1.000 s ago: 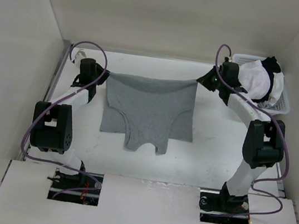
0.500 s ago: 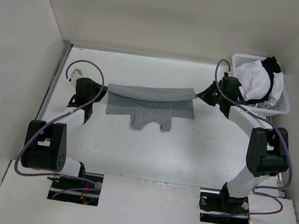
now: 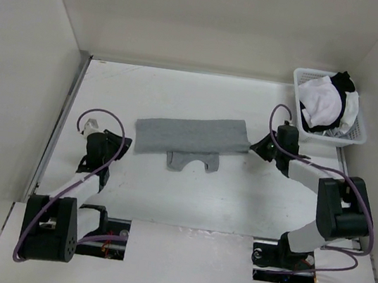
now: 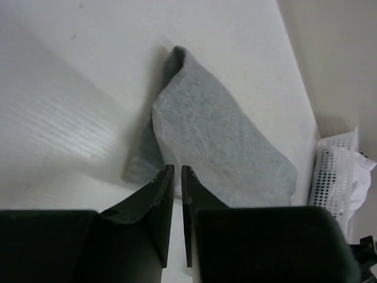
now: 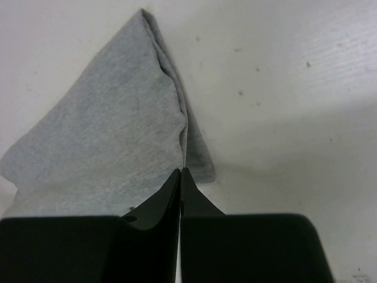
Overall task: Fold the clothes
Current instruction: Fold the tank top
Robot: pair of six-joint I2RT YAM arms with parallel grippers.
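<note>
The clothes, a heather-grey T-shirt [image 3: 190, 133], lie folded into a long band across the middle of the table, with a sleeve and neckline part sticking out at its near edge. My left gripper [image 3: 126, 144] sits low just off the band's left end. In the left wrist view its jaws [image 4: 177, 170] stand a narrow slit apart with bare table showing between them and the shirt [image 4: 218, 147] just beyond the tips. My right gripper [image 3: 250, 148] is at the band's right end, shut [image 5: 181, 171] on the shirt's folded edge [image 5: 106, 135].
A white plastic basket [image 3: 355, 140] stands at the far right corner with a white, black-trimmed garment [image 3: 327, 98] heaped in it; it also shows in the left wrist view [image 4: 336, 165]. White walls close in the table on the left, back and right.
Both arms lowered and drew toward me, carrying the shirt's far edge over onto itself, so the hanging shirt now lies as a folded band. The left jaws have parted and let go.
</note>
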